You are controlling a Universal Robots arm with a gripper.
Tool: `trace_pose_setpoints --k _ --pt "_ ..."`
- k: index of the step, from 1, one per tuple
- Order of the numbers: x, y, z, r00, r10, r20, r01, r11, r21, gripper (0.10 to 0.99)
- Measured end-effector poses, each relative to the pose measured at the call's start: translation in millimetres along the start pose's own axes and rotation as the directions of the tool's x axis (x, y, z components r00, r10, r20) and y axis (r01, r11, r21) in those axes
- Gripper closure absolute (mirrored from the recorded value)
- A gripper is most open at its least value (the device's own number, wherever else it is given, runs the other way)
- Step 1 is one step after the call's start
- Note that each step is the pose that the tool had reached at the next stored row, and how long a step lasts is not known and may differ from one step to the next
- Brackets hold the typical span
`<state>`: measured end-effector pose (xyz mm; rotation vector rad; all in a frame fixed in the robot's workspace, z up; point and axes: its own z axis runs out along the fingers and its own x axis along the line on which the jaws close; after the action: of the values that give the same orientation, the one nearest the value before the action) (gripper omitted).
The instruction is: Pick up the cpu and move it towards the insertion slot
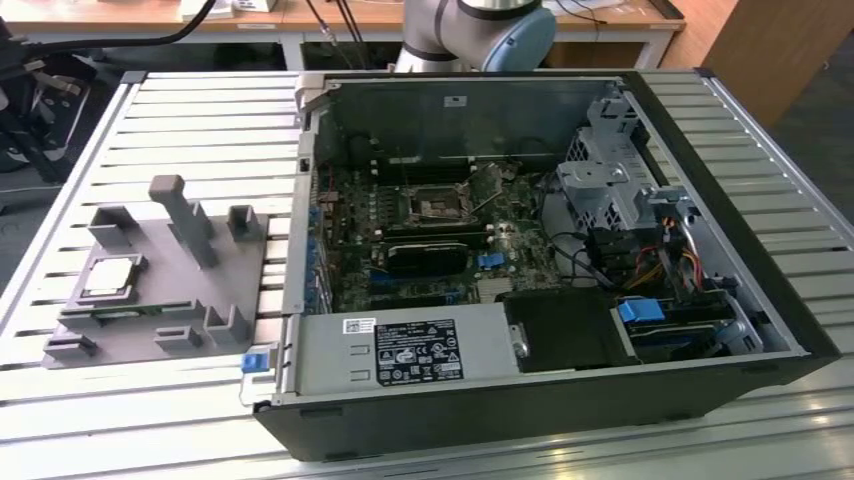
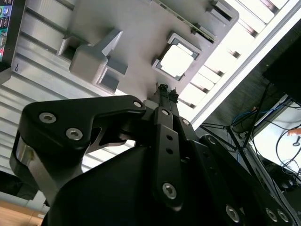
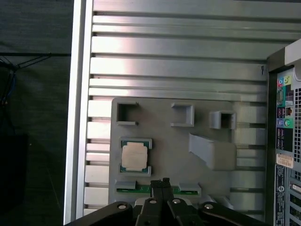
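The cpu (image 1: 111, 277) lies flat in a square pocket of the grey fixture plate (image 1: 200, 290) on the exterior view's left, silvery top up. Both wrist views show it too, as the cpu (image 3: 134, 156) and the cpu (image 2: 178, 60). My gripper (image 3: 160, 181) hangs above the plate, well clear of it, with its black fingertips pressed together and nothing between them. It is beside the chip, over the plate's edge. The second wrist view shows the gripper (image 2: 166, 89) short of the chip. The insertion slot (image 1: 438, 207) sits on the motherboard inside the open computer case (image 1: 747, 300).
A narrow green strip board (image 3: 141, 189) lies in a slot of the plate just under my fingertips. Grey posts (image 1: 180, 215) rise from the plate. The case wall (image 3: 284, 136) stands beside the plate. The slatted metal table (image 1: 200, 110) ends just beyond the plate.
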<state>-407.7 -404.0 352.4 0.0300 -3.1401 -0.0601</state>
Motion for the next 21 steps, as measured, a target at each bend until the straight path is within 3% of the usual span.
trace_pose_setpoints --k 9,21 --pt "1.5 -0.1 2.4 1.0 0.0 0.0 0.0 1.0 0.0 0.98" --pt "8.3 -0.4 11.6 1.0 0.0 -0.0003 0.0 1.0 0.0 0.98"
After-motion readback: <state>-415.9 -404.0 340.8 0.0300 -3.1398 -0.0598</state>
